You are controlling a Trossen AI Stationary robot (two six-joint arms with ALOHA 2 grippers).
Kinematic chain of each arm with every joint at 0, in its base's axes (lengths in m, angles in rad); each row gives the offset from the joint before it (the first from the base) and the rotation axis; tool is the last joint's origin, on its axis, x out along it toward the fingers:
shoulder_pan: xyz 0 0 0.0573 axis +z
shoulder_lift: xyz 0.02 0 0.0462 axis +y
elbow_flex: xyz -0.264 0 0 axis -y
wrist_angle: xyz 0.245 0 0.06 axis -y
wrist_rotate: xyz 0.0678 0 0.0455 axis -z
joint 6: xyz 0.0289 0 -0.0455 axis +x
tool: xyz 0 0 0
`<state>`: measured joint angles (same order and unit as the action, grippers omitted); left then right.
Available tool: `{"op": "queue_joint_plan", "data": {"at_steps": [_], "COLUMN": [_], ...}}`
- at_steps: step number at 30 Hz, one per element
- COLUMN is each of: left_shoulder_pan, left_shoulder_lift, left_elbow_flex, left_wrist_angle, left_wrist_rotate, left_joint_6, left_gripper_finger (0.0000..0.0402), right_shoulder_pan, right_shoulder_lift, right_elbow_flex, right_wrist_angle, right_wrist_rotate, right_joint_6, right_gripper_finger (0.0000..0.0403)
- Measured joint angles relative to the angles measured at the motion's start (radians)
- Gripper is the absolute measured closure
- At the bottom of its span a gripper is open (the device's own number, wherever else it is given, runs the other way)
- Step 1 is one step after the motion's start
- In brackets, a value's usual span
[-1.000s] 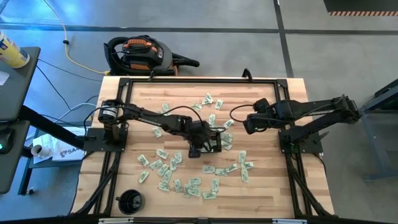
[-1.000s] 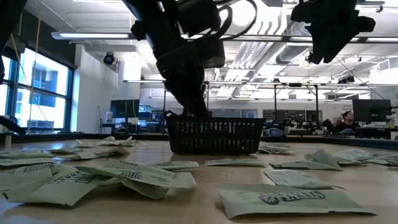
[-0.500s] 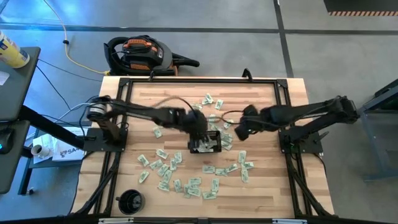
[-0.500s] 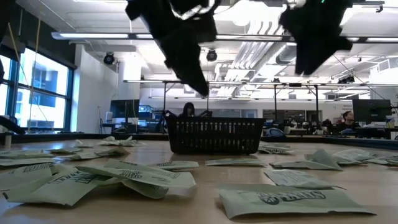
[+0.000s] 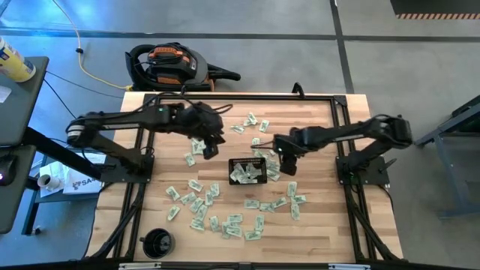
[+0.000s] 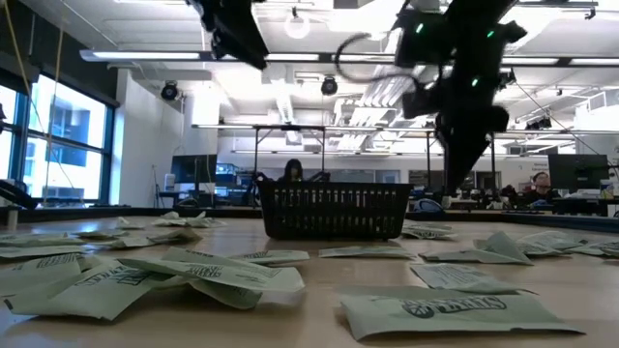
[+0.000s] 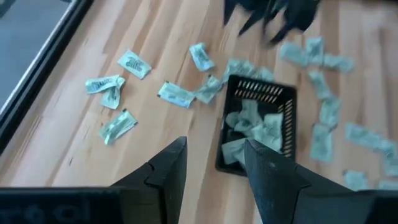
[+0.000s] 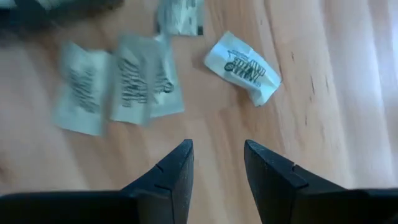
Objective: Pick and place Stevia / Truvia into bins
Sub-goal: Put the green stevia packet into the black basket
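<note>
**Both grippers empty-handed around the sachet tray**

The black mesh tray [image 5: 249, 171] sits near the middle of the wooden table [image 5: 315, 217], with several pale green and white Stevia sachets [image 7: 256, 127] lying inside it. Many more sachets [image 5: 225, 223] are scattered over the table, most of them on the near side and some on the far side of the tray.

The left gripper [image 5: 212, 144] hangs above the table to the far left of the tray; its jaws stand a narrow way apart with nothing between them, as the left wrist view shows [image 7: 213, 163].

The right gripper [image 5: 286, 154] is low over the table just right of the tray, above loose sachets [image 8: 118, 84]; its jaws are also narrowly apart and hold nothing.

A round black cup [image 5: 157, 241] stands at the table's near left corner.
</note>
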<state>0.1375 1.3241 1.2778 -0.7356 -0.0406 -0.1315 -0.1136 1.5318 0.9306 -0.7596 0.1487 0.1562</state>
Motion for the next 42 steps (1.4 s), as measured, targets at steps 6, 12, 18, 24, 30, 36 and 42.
{"op": "queue_joint_plan", "data": {"at_steps": [6,12,18,24,30,36,42], "left_shoulder_pan": [0.0,0.0,0.001,0.01,0.062,0.115,0.14], "left_shoulder_lift": [-0.015,-0.014,-0.014,0.006,0.036,0.042,0.043], "left_elbow_flex": [0.0,0.0,0.0,-0.001,0.0,0.0,0.0], "left_wrist_angle": [-0.014,-0.089,-0.113,-0.099,-0.073,-0.075,-0.073], "left_wrist_rotate": [-0.073,-0.166,-0.267,-0.292,-0.283,-0.203,-0.202], "left_joint_6": [-0.122,-0.229,-0.27,-0.296,-0.344,-0.348,-0.31], "left_gripper_finger": [0.0208,0.0207,0.0207,0.0208,0.0207,0.0207,0.0206], "right_shoulder_pan": [-0.115,-0.182,-0.208,-0.22,-0.218,-0.218,-0.218], "right_shoulder_lift": [0.126,0.156,0.156,0.158,0.158,0.167,0.228], "right_elbow_flex": [0.032,0.066,0.058,0.036,0.035,0.035,0.037], "right_wrist_angle": [0.009,0.039,0.12,0.167,0.238,0.179,0.211], "right_wrist_rotate": [-0.06,-0.134,-0.208,-0.249,-0.14,-0.184,-0.208], "right_joint_6": [-0.289,-0.467,-0.571,-0.606,-0.609,-0.619,-0.622], "right_gripper_finger": [0.0269,0.0269,0.0269,0.023,0.0148,0.012,0.0123]}}
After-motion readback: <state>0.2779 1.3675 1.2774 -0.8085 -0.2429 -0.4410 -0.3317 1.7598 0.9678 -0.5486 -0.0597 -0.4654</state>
